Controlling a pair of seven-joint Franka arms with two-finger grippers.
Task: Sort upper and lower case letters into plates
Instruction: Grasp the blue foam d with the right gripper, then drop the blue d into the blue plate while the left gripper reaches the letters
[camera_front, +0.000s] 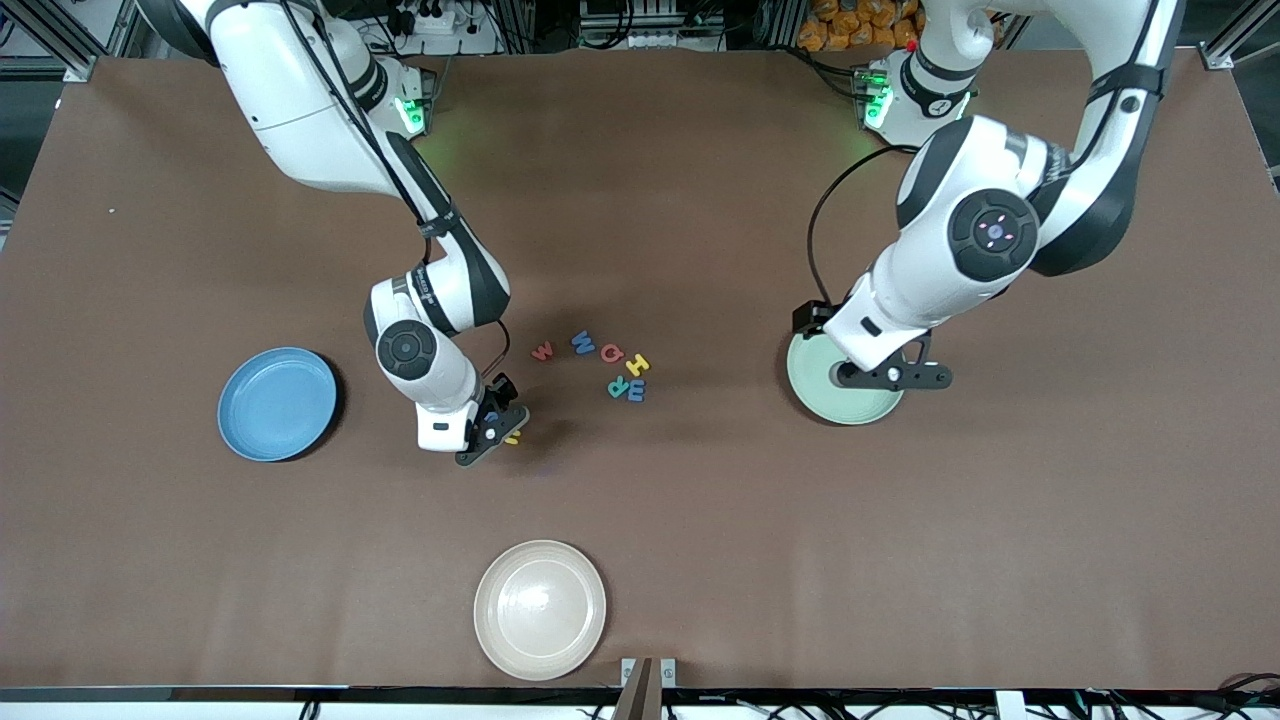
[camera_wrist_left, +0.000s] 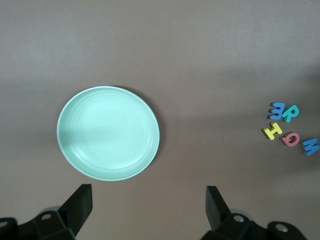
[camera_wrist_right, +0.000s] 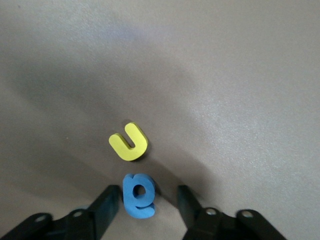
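- The right gripper (camera_front: 497, 428) is low over the table between the blue plate (camera_front: 277, 403) and the letter cluster. Its jaws stand either side of a blue g (camera_wrist_right: 138, 195), one finger touching it and a gap at the other, so they are partly closed and not clamped.
- A yellow u (camera_wrist_right: 129, 142) lies on the table just beside the g.
- Six more letters lie mid-table: a red W (camera_front: 543, 351), blue W (camera_front: 583, 343), red Q (camera_front: 611, 353), yellow H (camera_front: 637, 365), teal R (camera_front: 617, 386) and blue E (camera_front: 635, 392).
- The left gripper (camera_wrist_left: 149, 206) moves over the mint plate (camera_wrist_left: 108, 132), jaws wide apart and holding nothing.
- All three plates hold no letters.
- A cream plate (camera_front: 540, 609) sits nearest the front camera.
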